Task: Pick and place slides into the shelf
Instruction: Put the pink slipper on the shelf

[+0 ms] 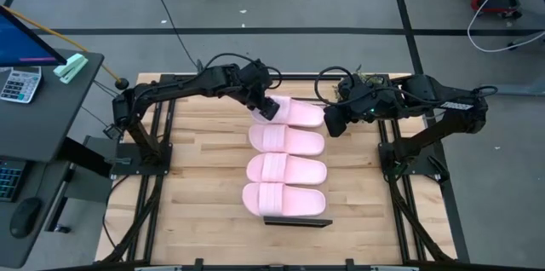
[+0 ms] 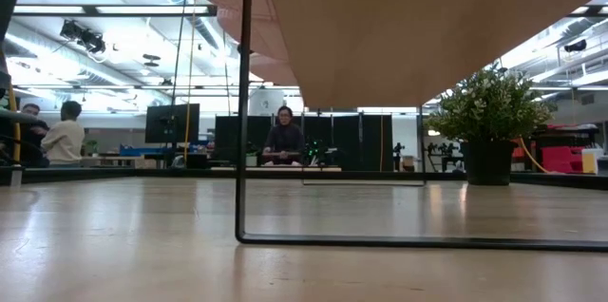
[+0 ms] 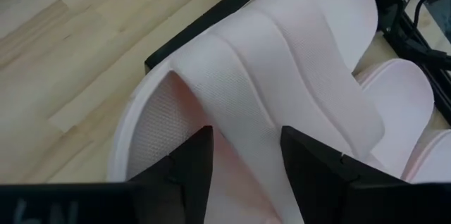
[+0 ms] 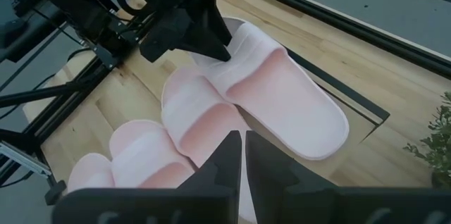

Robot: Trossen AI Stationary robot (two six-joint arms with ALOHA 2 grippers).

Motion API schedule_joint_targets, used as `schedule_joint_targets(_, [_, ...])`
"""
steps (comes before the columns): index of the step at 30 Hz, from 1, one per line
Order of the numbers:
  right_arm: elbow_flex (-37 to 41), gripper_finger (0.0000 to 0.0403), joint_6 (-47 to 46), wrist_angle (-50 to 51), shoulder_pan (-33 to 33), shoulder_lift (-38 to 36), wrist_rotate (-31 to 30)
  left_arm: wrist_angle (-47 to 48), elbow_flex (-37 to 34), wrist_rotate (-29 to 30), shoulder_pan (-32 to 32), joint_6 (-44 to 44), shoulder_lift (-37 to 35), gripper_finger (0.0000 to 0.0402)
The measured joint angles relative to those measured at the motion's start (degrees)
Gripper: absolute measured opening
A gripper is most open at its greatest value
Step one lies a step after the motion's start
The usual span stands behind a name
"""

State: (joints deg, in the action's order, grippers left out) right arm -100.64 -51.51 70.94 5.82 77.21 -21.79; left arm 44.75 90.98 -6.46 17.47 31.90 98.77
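Several pale pink slides lie in a row down the table's middle on the shelf [image 1: 296, 221], whose underside [image 2: 427, 27] and black frame leg [image 2: 245, 103] fill the low view. My left gripper [image 1: 266, 109] is part open at the farthest slide [image 1: 296, 112]. Three more slides [image 1: 286, 141], [image 1: 286, 170], [image 1: 283, 198] rest sole-down on the shelf, nearer to the front edge. My right gripper [image 1: 334, 123] hangs shut and touching nothing, above the table just right of the far slide's other end. My left gripper has the far slide's wide strap [image 3: 239, 122] at its open edge between its two fingers. One finger [image 3: 189, 168] stands on the footbed side, the other [image 3: 313, 171] over the strap's outer face. They come slanting down from the left. The slide overlaps its neighbour [image 4: 204, 118].
A potted plant [image 2: 489, 107] stands at the table's far right. A dark desk with a calculator [image 1: 19, 83] is off the table's left. Bare wood [image 1: 196, 169] lies on both sides of the shelf. People sit far back in the room [image 2: 283, 136].
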Motion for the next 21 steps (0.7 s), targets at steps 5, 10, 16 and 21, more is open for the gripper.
schedule_joint_targets(5, [0.00,0.0029,0.00,0.26,0.00,0.00,0.63,-0.28,0.00,0.03,0.04,0.33,-0.19,0.0178])
schedule_joint_targets(10, [0.00,0.0029,0.00,0.24,-0.02,0.00,0.67,-1.41,0.09,-0.53,0.04,0.39,-0.70,0.0185])
schedule_joint_targets(16, [0.00,0.0029,0.04,0.22,-0.02,0.00,0.86,-1.40,0.09,-1.79,0.04,0.79,-0.99,0.0196])
schedule_joint_targets(21, [0.00,0.0029,0.07,0.22,0.00,0.00,0.87,-1.17,0.11,-1.90,0.33,0.57,-0.99,0.0216])
